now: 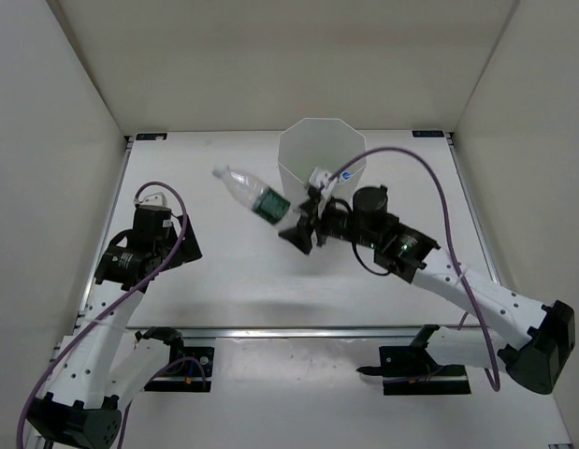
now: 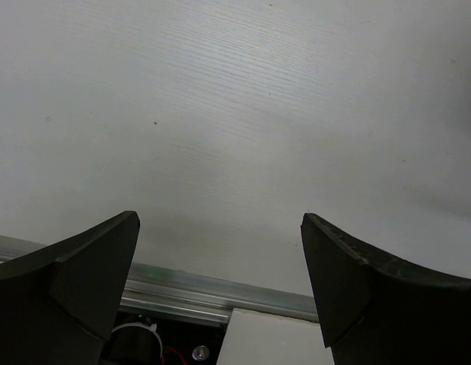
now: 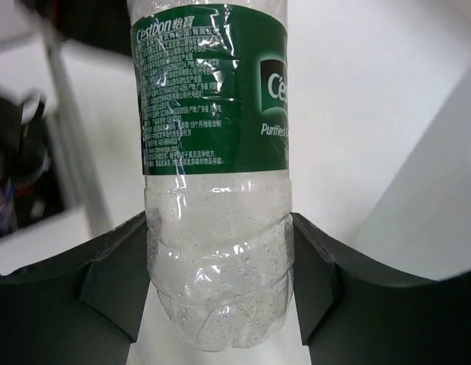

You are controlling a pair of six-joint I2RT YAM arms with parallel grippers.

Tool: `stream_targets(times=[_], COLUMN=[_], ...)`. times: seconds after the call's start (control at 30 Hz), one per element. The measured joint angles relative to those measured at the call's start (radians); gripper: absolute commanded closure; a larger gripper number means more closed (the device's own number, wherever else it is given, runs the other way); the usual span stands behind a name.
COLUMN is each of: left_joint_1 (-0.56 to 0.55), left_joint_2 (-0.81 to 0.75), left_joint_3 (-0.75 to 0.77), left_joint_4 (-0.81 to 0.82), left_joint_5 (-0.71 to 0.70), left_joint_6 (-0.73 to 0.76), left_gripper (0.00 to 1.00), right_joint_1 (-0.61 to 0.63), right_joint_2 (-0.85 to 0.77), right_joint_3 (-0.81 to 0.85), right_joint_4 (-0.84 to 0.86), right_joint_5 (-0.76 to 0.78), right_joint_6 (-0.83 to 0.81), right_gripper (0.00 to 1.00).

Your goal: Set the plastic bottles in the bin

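My right gripper (image 1: 298, 227) is shut on the base of a clear plastic bottle with a green label (image 1: 254, 198). It holds the bottle in the air, cap pointing up-left, just left of the bin (image 1: 319, 154). In the right wrist view the bottle (image 3: 216, 190) fills the centre, squeezed between both fingers (image 3: 98, 281). The bin is a tall translucent white faceted tub at the back middle of the table. My left gripper (image 1: 181, 245) is open and empty at the left. In the left wrist view it (image 2: 220, 274) looks at bare table. No other bottles are in view.
White walls close in the table on the left, back and right. The aluminium front rail (image 2: 212, 293) runs along the near table edge. The right arm's purple cable (image 1: 429, 178) arches beside the bin.
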Motion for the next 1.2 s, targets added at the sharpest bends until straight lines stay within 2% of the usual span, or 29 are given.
stream_targets(times=[0.13, 0.2, 0.4, 0.47, 0.57, 0.6, 0.63, 0.87, 1.03, 1.13, 1.2], left_joint_1=[0.000, 0.001, 0.003, 0.006, 0.011, 0.011, 0.013, 0.015, 0.015, 0.016, 0.019], left_joint_2=[0.011, 0.018, 0.039, 0.049, 0.067, 0.073, 0.078, 0.098, 0.115, 0.129, 0.139], left_joint_3=[0.002, 0.005, 0.063, 0.073, 0.075, 0.075, 0.075, 0.075, 0.075, 0.075, 0.075], left_joint_4=[0.007, 0.006, 0.008, 0.015, 0.028, 0.031, 0.035, 0.074, 0.097, 0.107, 0.109], left_joint_5=[0.001, 0.001, -0.011, -0.017, -0.020, -0.021, -0.021, -0.018, -0.008, 0.001, 0.005], left_joint_6=[0.000, 0.000, 0.006, 0.010, 0.016, 0.017, 0.019, 0.025, 0.029, 0.031, 0.031], left_gripper=[0.01, 0.01, 0.02, 0.02, 0.01, 0.01, 0.01, 0.01, 0.02, 0.01, 0.01], right_joint_1=[-0.049, -0.099, -0.314, -0.354, -0.367, -0.367, -0.367, -0.352, -0.365, -0.428, -0.542], right_joint_2=[0.134, 0.186, 0.309, 0.346, 0.388, 0.396, 0.400, 0.361, 0.228, 0.086, -0.010], right_joint_3=[0.313, 0.406, 0.488, 0.488, 0.488, 0.488, 0.488, 0.474, 0.427, 0.354, 0.314], right_joint_4=[0.012, 0.022, 0.033, 0.027, 0.001, -0.010, -0.020, -0.029, -0.052, -0.101, -0.168], right_joint_5=[0.072, 0.115, 0.147, 0.164, 0.171, 0.171, 0.174, 0.242, 0.309, 0.338, 0.330], right_joint_6=[-0.097, -0.132, -0.142, -0.144, -0.142, -0.139, -0.139, -0.135, -0.082, -0.010, 0.054], right_gripper=[0.57, 0.57, 0.50, 0.43, 0.17, 0.13, 0.01, 0.01, 0.01, 0.01, 0.01])
